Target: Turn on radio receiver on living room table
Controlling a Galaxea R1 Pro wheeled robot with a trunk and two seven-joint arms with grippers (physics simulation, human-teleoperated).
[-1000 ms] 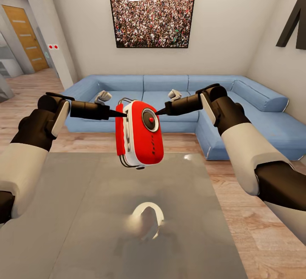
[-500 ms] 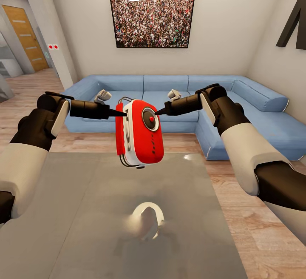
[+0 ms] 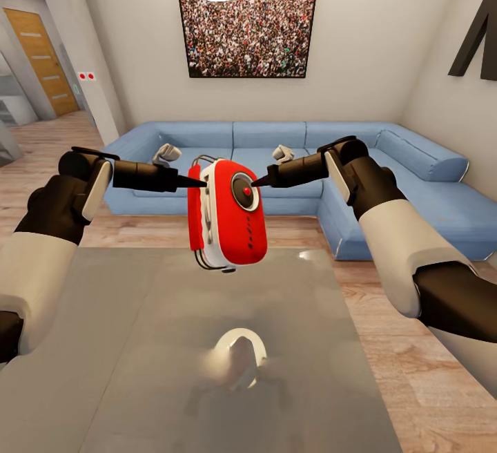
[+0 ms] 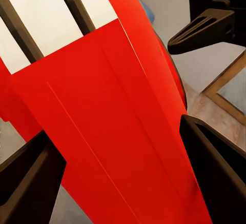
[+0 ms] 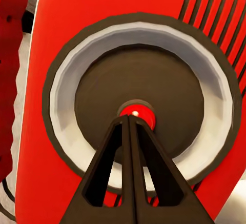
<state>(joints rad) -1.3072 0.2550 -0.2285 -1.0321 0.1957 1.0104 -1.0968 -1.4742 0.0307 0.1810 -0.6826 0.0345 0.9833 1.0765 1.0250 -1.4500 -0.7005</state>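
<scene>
Across the lower frame, glossy grey table (image 3: 138,342), bare beneath. Mid-frame above it, radio (image 3: 229,215) held aloft, upright, barely shifted from a second ago. Left pincer (image 3: 199,182) grasping its red handle, fingers (image 4: 31,178) either side of the grip. Right pincer (image 3: 257,181) clenched to a point, tip on the dial's centre button (image 5: 136,114), red rather than green: likely not yet on, press probably under way. Both arms bent inward from the frame's edges, forearms level. Beyond, blue sofa (image 3: 414,163).

Wrist views close on radio (image 5: 134,80)
</scene>
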